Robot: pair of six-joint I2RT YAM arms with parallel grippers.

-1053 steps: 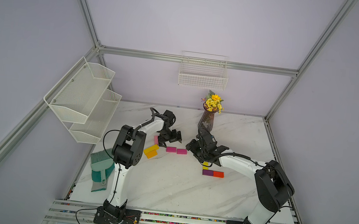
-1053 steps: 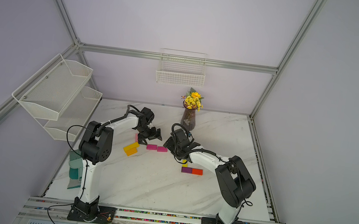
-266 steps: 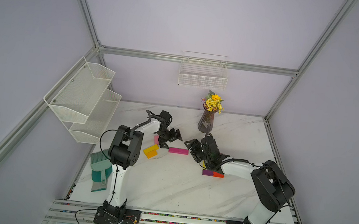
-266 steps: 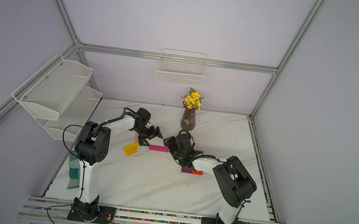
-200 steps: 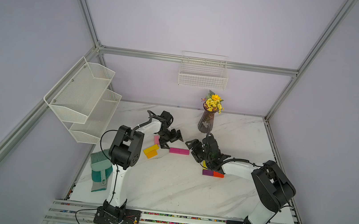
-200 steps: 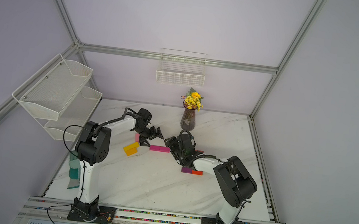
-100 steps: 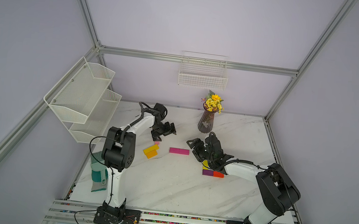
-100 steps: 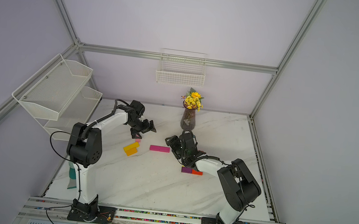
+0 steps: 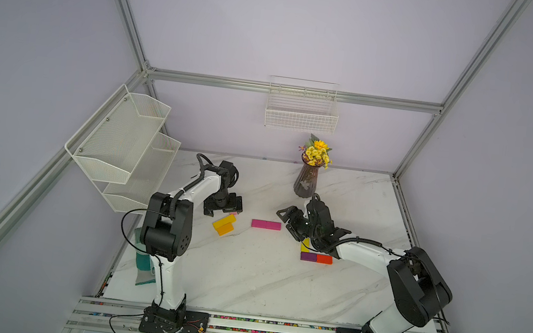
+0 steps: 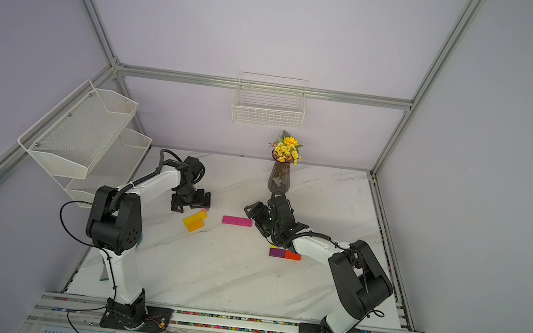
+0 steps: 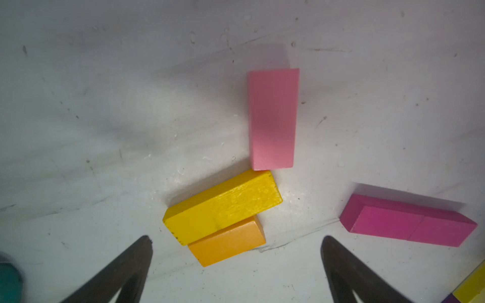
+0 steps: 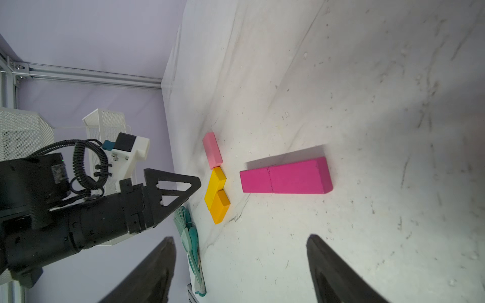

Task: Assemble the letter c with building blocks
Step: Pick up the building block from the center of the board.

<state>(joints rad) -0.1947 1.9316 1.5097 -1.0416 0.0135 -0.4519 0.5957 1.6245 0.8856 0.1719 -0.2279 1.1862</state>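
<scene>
C only starting: pink wooden block (image 11: 271, 118), long yellow block (image 11: 223, 207), orange block (image 11: 227, 241) touching on marble desk (image 9: 244, 275); magenta pair (image 11: 409, 225), purple-red pair (image 9: 316, 258) lying apart. Left fingers (image 11: 136, 254) gaping wide, right fingers (image 12: 154, 267) parted, both holding nothing.

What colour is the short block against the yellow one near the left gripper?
Orange block; clearest in left wrist view.

Flower vase (image 9: 304, 183); wire basket (image 9: 300, 118); mesh shelf (image 9: 122, 142)

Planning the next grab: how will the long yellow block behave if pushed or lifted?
The yellow block looks rigid and flat-faced, so it should slide rather than roll. The orange block lies against its side and would probably shift with it if pushed that way.
</scene>
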